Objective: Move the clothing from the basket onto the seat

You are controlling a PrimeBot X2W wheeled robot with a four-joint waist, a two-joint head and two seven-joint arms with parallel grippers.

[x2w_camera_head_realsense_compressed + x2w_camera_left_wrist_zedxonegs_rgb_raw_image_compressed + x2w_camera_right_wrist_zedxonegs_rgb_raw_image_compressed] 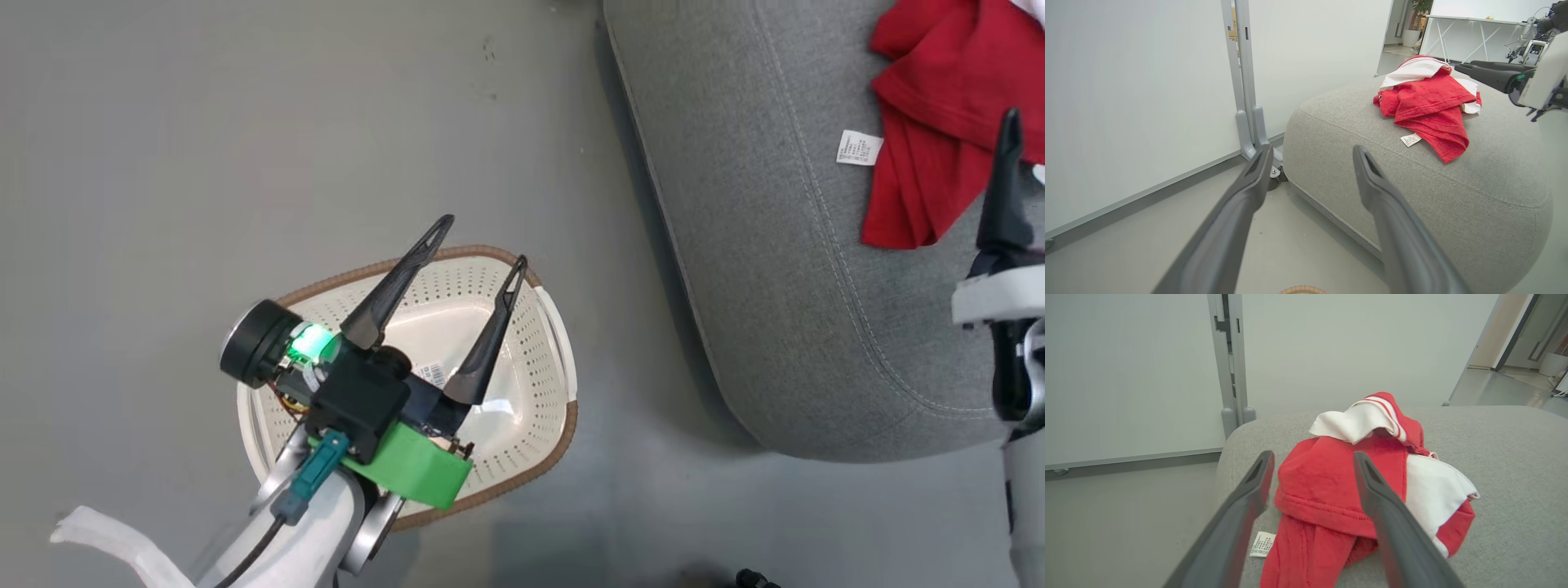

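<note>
1. Since the crumpled red sports-jersey clothing with white trim (939,122) lies heaped on the big grey fabric seat cushion (775,286), with its small white label tag (859,149) flat on the upholstery beside it, the carrying looks done for this piece.
2. The right tool (1313,455) hangs just over the heap with its two long dark fingers spread wide, gripping nothing. Red cloth shows between and below them, but I judge it loose.
3. The left tool (483,240) hovers above the oval cream-white perforated plastic basket with the brown rim (535,367). The basket stands on the grey floor (245,122) near the seat but apart from it. This tool's fingers are also wide apart and empty.
4. What shows of the basket's inside is bare plastic with a small sticker. The arm hides part of it, so I cannot swear nothing is left.
5. The step in hand, as I read it, is clearing away from the pile. The next move calls for lifting the right tool straight up so no finger snags a fold and drags the clothing toward the seat's edge. A look into the hidden part of the basket should follow.
</note>
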